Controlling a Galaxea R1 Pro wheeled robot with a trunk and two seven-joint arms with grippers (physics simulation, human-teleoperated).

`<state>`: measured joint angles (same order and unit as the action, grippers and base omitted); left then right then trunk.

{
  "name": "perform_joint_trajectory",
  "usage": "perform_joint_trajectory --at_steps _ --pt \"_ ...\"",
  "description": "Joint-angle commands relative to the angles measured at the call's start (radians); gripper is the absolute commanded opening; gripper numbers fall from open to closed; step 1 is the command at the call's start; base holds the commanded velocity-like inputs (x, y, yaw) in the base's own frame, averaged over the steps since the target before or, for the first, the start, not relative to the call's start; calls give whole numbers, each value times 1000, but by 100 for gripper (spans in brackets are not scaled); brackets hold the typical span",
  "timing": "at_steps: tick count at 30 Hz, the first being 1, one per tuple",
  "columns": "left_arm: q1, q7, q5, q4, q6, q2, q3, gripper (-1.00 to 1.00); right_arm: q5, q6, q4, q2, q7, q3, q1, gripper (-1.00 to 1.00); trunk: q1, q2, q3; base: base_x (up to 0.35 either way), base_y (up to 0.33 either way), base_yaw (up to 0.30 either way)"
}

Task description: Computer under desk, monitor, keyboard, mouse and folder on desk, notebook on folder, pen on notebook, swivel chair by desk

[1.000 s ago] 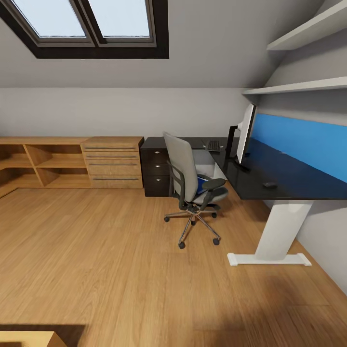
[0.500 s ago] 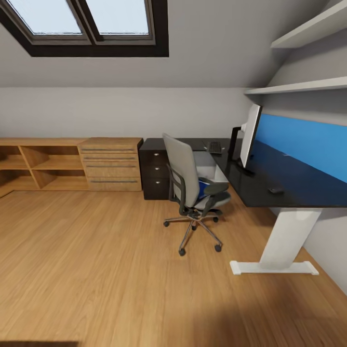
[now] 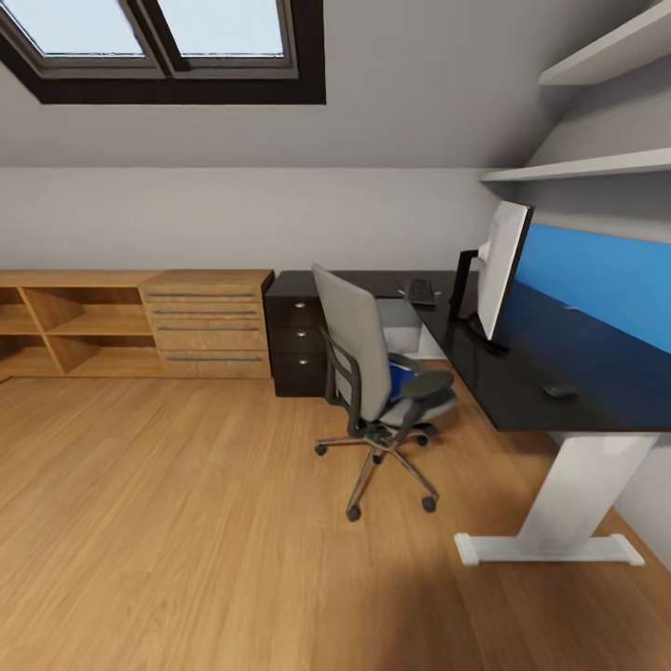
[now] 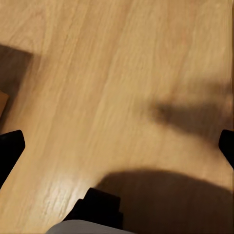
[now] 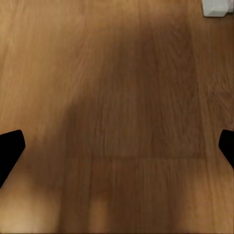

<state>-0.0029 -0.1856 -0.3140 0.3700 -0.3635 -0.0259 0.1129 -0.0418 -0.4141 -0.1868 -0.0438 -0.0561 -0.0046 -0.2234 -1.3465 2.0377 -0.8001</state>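
- Ahead, at the right of the head view, the black desk (image 3: 522, 373) runs along the right wall on a white leg (image 3: 578, 499), with a blue panel (image 3: 596, 270) behind it.
- The monitor (image 3: 503, 270) stands upright on the desk, seen nearly edge-on, its screen facing away to the right.
- The keyboard (image 3: 421, 291) lies on the desk at the far side of the monitor, just beside its stand.
- A small dark object, probably the mouse (image 3: 559, 390), lies on the desk at the near side of the monitor, well apart from the keyboard.
- The swivel chair (image 3: 373, 382) stands on the wooden floor (image 3: 186, 522) just left of the desk, its grey back turned toward the camera.
- Something blue, likely the folder (image 3: 401, 377), rests on the chair's seat, partly hidden by the backrest.
- A pale box under the desk's far end (image 3: 401, 321) may be the computer; I cannot tell for sure.
- A dark drawer unit (image 3: 296, 340) sits at the far left end of the desk, and a wooden drawer chest (image 3: 207, 321) with open shelves (image 3: 75, 326) lines the far wall to the left.
- The left gripper (image 4: 117, 146) is released, its dark fingertips (image 4: 10, 146) spread wide over bare floor.
- The right gripper (image 5: 117, 146) is likewise released over the floor, near the white foot's corner (image 5: 217, 7).
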Motion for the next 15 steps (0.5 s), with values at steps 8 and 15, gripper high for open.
perform_joint_trajectory --at_steps 8,15 --pt "-1 -8 -5 0 -3 1 8 100 -6 -23 3 -2 -5 1 -1 100 0 0 -1 296 0 0" --pt "0 -12 -6 14 -9 -2 6 100 -5 -46 4 -2 -6 -1 -1 100 0 0 -1 74 0 0"
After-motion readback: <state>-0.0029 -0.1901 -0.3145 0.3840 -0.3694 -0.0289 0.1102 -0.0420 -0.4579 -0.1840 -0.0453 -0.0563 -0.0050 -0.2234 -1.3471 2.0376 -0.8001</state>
